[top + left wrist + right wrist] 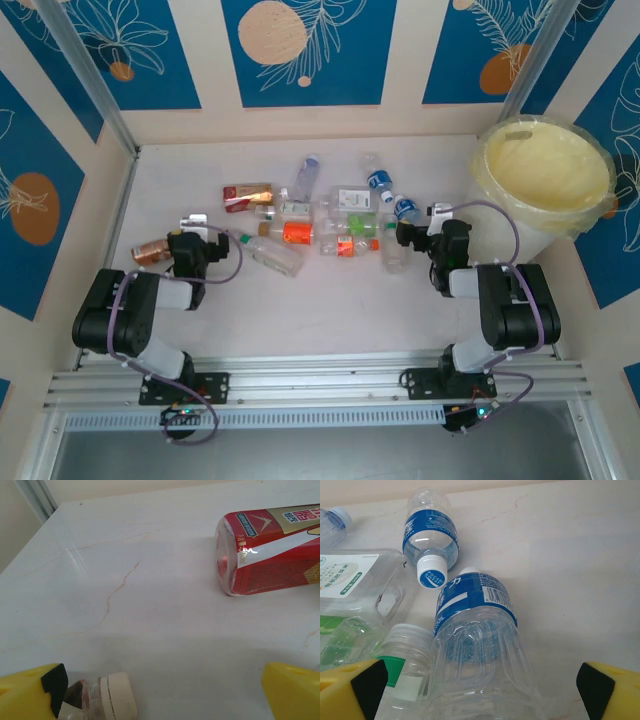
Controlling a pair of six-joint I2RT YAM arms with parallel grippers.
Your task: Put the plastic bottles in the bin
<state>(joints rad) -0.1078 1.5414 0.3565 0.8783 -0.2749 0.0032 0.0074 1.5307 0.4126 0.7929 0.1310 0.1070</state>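
While my left gripper [162,695] and right gripper [480,700] stand apart, the clear blue-labelled plastic bottle [475,645] looks light, slick, crushable. I would clamp its ribbed body gently.

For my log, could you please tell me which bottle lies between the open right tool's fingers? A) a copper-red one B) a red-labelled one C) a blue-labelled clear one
C: the right wrist view shows the blue-labelled bottle lying between the open fingers of the right tool, not gripped.
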